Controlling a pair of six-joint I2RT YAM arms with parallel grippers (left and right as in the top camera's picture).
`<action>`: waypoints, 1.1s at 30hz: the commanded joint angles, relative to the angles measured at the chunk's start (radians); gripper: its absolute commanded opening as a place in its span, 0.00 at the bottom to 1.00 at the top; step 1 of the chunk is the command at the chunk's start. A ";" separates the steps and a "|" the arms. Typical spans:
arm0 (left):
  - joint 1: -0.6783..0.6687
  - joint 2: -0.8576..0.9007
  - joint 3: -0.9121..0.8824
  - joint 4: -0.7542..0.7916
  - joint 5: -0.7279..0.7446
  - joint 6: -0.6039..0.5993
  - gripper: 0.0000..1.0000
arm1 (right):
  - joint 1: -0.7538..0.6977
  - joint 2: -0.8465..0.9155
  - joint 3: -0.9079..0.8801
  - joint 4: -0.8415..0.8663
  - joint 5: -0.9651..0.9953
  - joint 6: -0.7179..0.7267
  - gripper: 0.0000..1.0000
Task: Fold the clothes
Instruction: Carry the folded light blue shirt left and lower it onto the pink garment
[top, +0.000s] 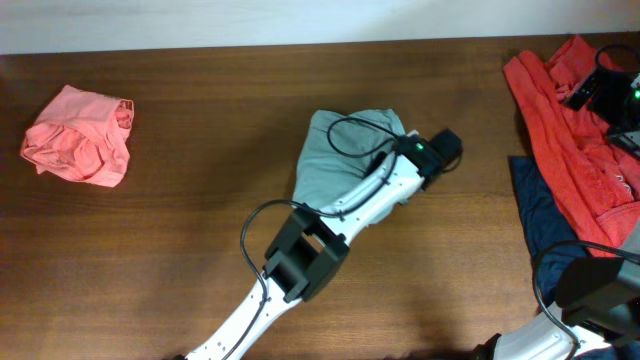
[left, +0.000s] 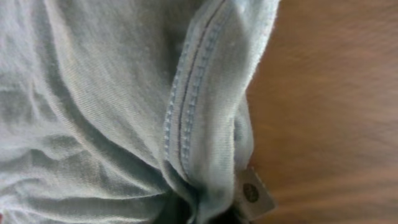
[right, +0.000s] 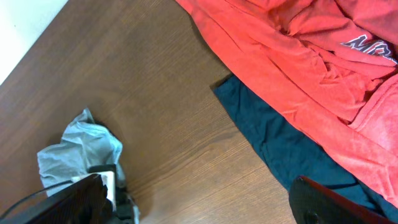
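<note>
**A:** Where is the pale blue-green T-shirt (top: 335, 165) lying?

**B:** It is lying bunched at the middle of the desk (top: 180, 230). It is about as wide as it is long, with the left forearm reaching over it.

**A:** And the left end effector (top: 436, 152)?

**B:** It is sitting at the shirt's far-right end. In the wrist view the stitched hem (left: 186, 93) is filling the frame and hiding the fingers, but they are closing on the cloth.

**A:** Is the right arm helping?

**B:** No. The right end effector (right: 199, 190) is hanging spread wide over the orange-red garment (top: 570, 130) and the navy garment (top: 535, 215), well apart from the shirt. I am judging the left arm much the nearer.
</note>
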 joint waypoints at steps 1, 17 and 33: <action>0.078 0.044 0.018 -0.013 -0.018 0.002 0.01 | -0.007 0.002 0.006 -0.003 -0.005 0.004 0.99; 0.318 0.044 0.544 -0.364 -0.018 0.090 0.00 | -0.006 0.002 0.006 0.005 -0.005 0.004 0.99; 0.665 -0.101 0.702 -0.384 0.329 0.146 0.00 | 0.002 0.002 0.006 0.005 -0.021 -0.005 0.99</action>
